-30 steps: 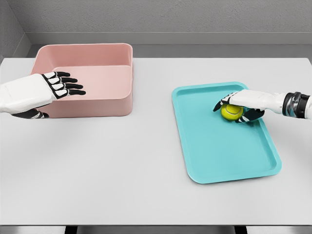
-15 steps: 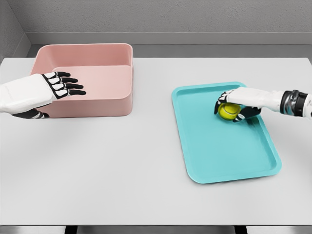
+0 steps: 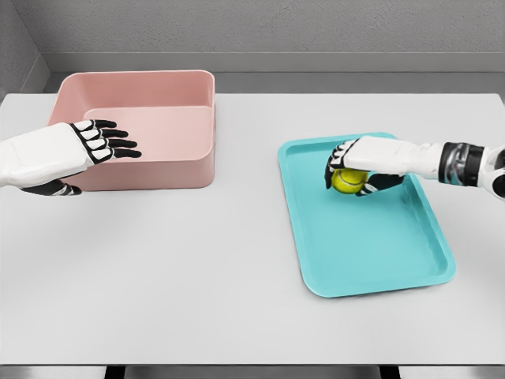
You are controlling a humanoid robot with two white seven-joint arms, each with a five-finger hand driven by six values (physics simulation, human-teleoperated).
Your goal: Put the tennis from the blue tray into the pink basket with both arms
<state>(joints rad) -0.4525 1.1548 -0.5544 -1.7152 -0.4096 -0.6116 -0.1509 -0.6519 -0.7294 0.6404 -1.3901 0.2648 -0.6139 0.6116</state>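
A yellow-green tennis ball (image 3: pixel 348 181) is held over the upper part of the blue tray (image 3: pixel 371 253), with my right hand (image 3: pixel 351 169) shut on it from above and behind. The right arm reaches in from the right edge. The pink basket (image 3: pixel 158 99) stands at the back left of the table, with nothing visible inside it. My left hand (image 3: pixel 106 140) hovers at the basket's front left wall, fingers spread flat and pointing right, holding nothing.
The grey table's front edge (image 3: pixel 252 365) runs along the bottom of the view. A grey wall (image 3: pixel 252 31) rises behind the table. Bare table surface (image 3: pixel 245 205) lies between basket and tray.
My right hand has carried the ball leftward over the tray, slightly higher than before. The left hand has shifted a little to the right and forward.
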